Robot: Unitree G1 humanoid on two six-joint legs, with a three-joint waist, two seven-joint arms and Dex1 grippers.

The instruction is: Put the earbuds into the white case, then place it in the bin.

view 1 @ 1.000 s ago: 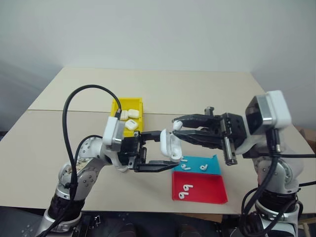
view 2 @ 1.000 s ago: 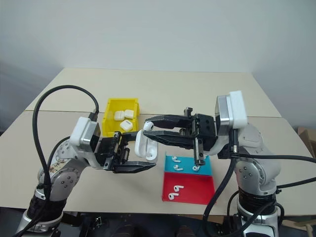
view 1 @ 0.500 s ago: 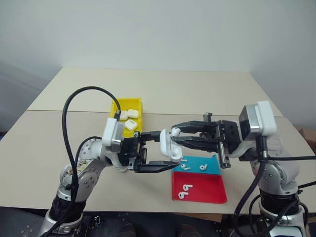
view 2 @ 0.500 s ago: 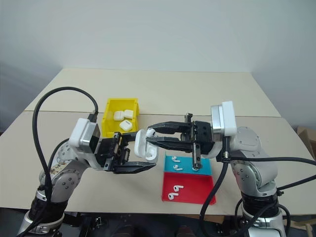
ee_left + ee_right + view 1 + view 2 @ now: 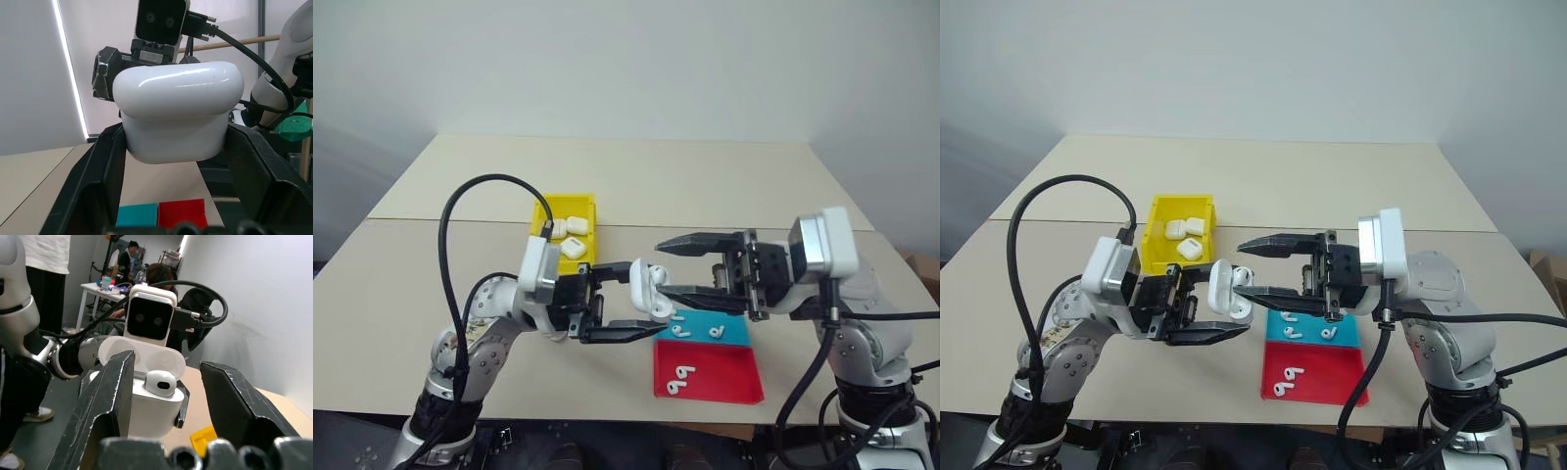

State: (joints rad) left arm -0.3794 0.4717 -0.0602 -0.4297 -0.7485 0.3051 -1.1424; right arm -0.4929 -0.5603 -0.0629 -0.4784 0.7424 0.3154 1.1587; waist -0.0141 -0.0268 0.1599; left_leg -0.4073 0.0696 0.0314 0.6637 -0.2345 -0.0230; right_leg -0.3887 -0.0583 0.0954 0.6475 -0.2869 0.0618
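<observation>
My left claw (image 5: 625,299) is clenched on the open case (image 5: 647,290) — an earbud (image 5: 160,382) sits inside; my right claw (image 5: 667,269), at three o'clock, stands released.

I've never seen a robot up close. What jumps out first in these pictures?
Mid-air over the table's near edge, the left gripper pinches an open white case with an earbud sitting in it. The right gripper faces it, jaws spread apart, empty. Below lie more earbuds in a blue tray and a red tray, and further back a yellow bin holds several cases.
</observation>
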